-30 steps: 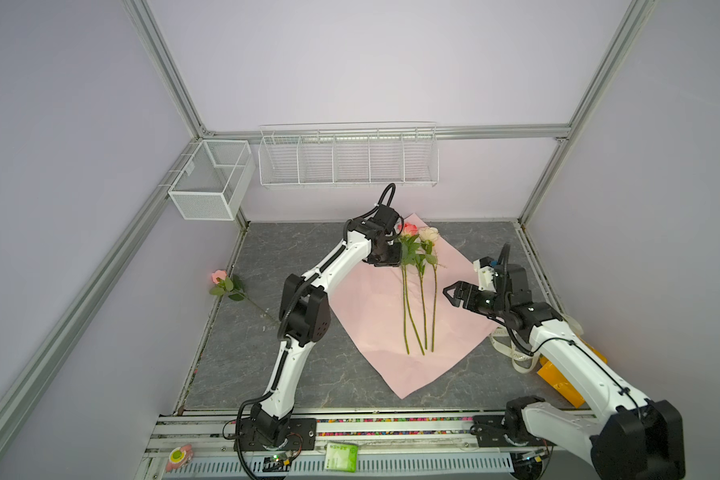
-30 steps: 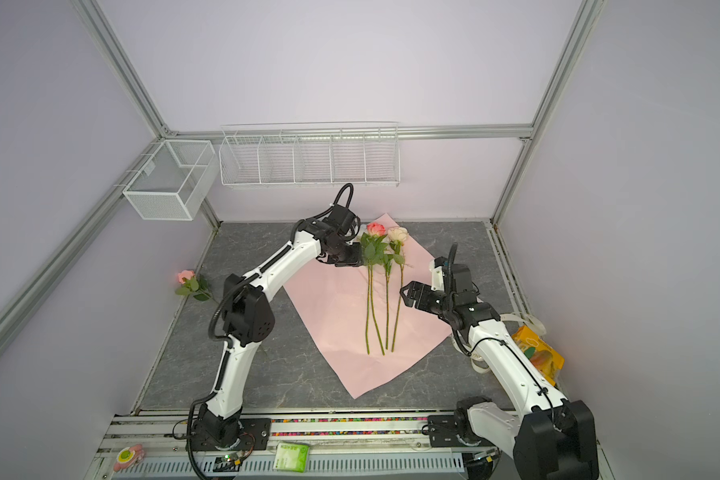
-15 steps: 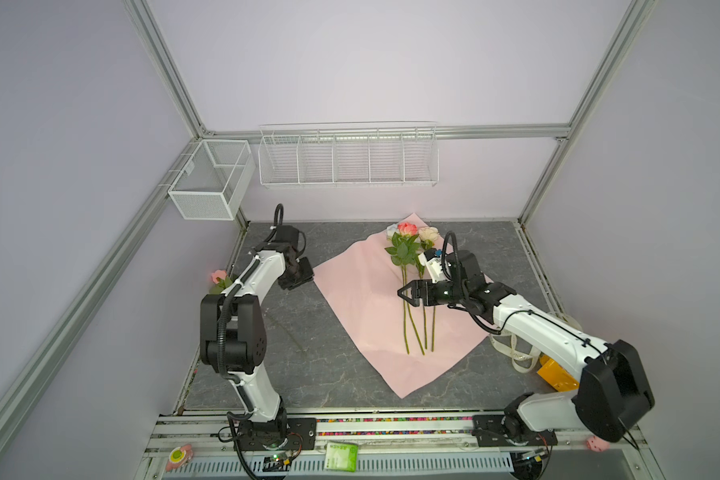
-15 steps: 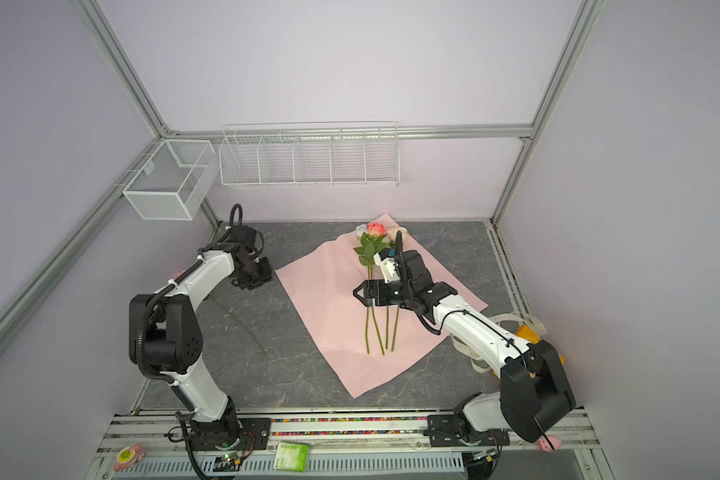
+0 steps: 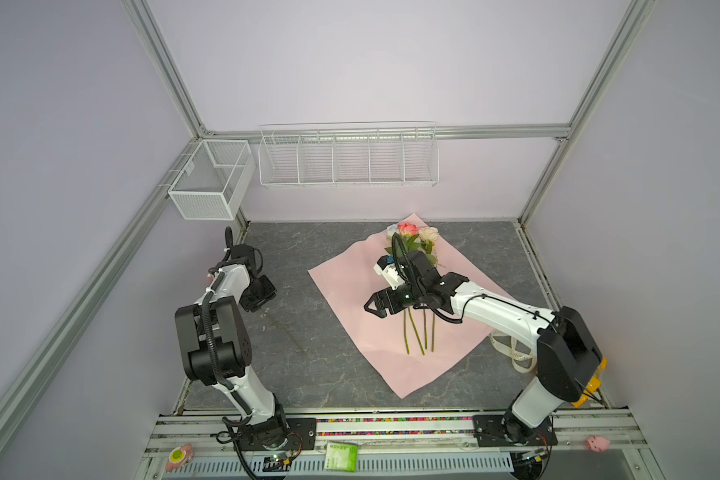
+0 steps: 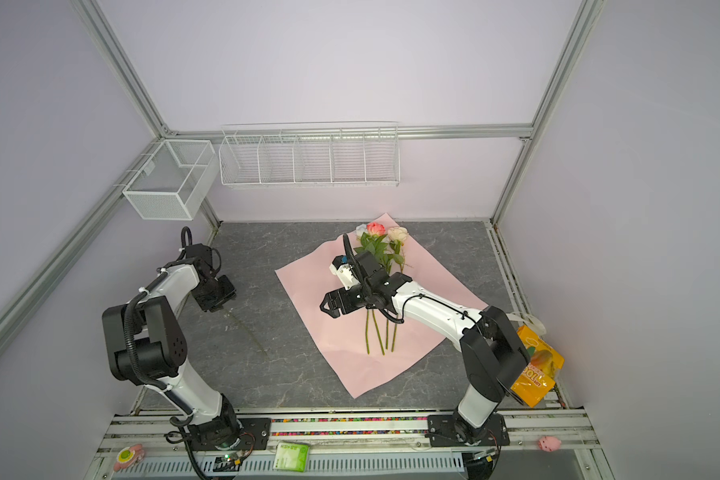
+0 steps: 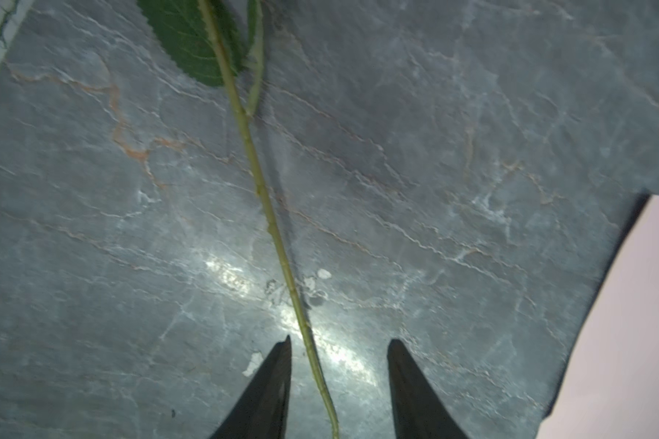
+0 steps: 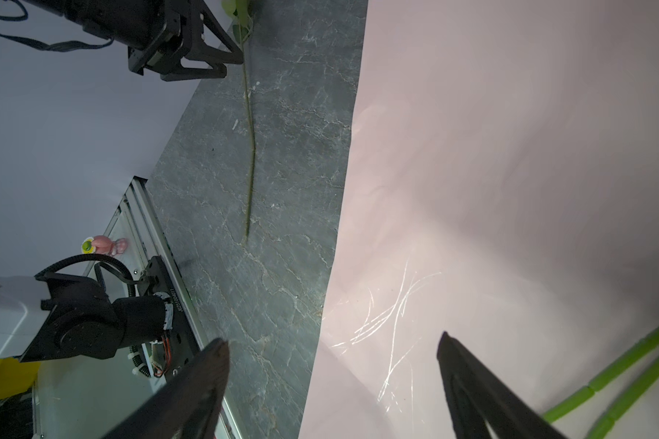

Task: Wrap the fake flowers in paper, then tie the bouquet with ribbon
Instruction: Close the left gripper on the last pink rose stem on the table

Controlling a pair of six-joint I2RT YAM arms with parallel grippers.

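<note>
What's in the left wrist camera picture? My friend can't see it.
A thin green flower stem lies on the grey table, passing between the two dark tips of the open left claw. A leaf grows from the stem, and pink paper shows at one edge.

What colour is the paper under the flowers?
Pale pink; the paper shows best in a top view.

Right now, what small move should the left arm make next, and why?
Probably close the left gripper on the thin green rose stem: its open jaws straddle it on the grey marbled table, apart from the roses on the pink paper sheet.
</note>
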